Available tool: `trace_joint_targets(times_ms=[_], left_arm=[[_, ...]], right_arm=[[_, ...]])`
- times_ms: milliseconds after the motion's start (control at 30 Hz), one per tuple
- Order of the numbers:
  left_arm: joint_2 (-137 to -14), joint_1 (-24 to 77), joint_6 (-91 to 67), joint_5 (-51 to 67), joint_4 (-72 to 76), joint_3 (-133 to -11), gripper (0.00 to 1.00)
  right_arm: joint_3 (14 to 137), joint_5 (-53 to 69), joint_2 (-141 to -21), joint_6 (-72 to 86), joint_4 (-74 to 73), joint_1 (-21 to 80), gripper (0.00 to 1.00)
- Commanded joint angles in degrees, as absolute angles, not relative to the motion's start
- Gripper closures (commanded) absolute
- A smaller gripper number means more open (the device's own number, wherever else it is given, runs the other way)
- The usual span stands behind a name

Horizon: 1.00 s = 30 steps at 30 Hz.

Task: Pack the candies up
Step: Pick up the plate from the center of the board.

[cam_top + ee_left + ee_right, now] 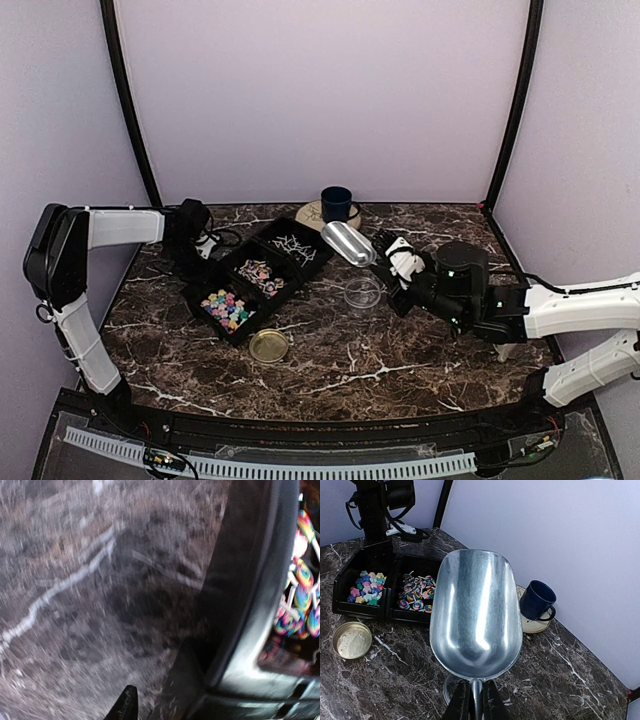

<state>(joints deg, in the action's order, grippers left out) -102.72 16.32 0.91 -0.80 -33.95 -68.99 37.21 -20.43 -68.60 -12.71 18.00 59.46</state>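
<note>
The candies lie in a black three-part tray [197,291]: pastel star pieces [225,308], swirled wrapped ones [262,275] and pale sticks [293,245]. The right wrist view shows the stars [367,586] and the swirled ones [415,595]. My left gripper [205,245] is at the tray's far left edge. In the blurred left wrist view, it [152,700] stands open beside the tray wall [250,605]. My right gripper [392,262] is shut on the handle of an empty metal scoop [347,243], held above the table. The right wrist view shows it [474,700] and the scoop [475,610].
A small clear round jar [362,293] stands open just below the scoop, partly hidden under it [447,687]. A gold lid [268,345] lies in front of the tray. A dark blue mug [336,203] sits on a pale coaster at the back.
</note>
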Motion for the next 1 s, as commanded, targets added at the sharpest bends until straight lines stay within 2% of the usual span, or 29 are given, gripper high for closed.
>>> trace_joint_targets(times_ms=[0,333,433,600,800,867,967], left_arm=[[-97.88,16.67,-3.76,2.02,-35.41,-64.96,0.68],[-97.71,17.20,-3.65,2.67,-34.72,-64.61,0.66],[-98.79,17.20,-3.52,3.55,-34.33,-64.51,0.67],[-99.44,17.28,-3.00,3.29,-33.82,-64.25,0.75],[-99.85,17.31,-3.14,4.38,-33.32,-64.03,0.76],[-99.76,17.29,-3.25,4.90,-33.19,-63.99,0.79],[-99.91,17.34,-3.50,5.91,-33.06,-63.82,0.94]], right_arm=[[37.18,-20.67,-69.39,-11.87,21.11,59.06,1.00],[37.97,-19.55,-70.98,-12.30,20.06,59.06,1.00],[38.39,-18.79,-71.25,-12.45,19.34,59.08,1.00],[38.87,-17.37,-71.49,-12.41,18.84,59.06,1.00],[40.36,-14.89,-72.60,-12.39,17.04,59.06,1.00],[41.55,-13.68,-73.13,-12.33,15.17,59.06,1.00],[44.77,-10.79,-73.81,-12.14,10.93,59.06,1.00]])
